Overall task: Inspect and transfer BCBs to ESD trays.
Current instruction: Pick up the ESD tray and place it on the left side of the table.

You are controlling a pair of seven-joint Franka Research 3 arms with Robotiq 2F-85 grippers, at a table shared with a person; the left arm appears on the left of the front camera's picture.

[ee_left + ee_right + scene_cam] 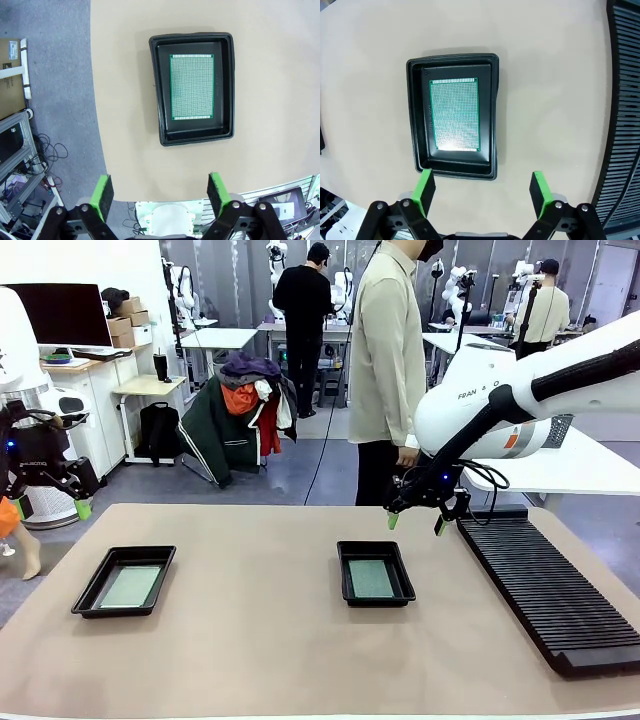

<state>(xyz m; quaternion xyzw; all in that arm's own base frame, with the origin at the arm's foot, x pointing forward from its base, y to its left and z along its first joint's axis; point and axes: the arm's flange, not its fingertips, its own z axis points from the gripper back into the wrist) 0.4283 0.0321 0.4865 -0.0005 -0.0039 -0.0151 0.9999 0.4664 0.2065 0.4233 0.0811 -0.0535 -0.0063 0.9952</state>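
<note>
Both hands hang open and empty, the left hand off the surface's left edge, the right hand by the far edge near the slotted rack. Each BCB already lies flat in its ESD tray. If a hand goes in again, I reckon its fingers could catch a flared rim and drag the tray, or jolt the loose board crooked.

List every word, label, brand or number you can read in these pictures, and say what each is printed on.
"FRAN" then a gap and "O": on the right arm's white casing.
Grey lettering on the left pincer's black body: too blurred to read.
Label on the cardboard box: too small to read.
Nothing legible on the boards or the trays.
</note>
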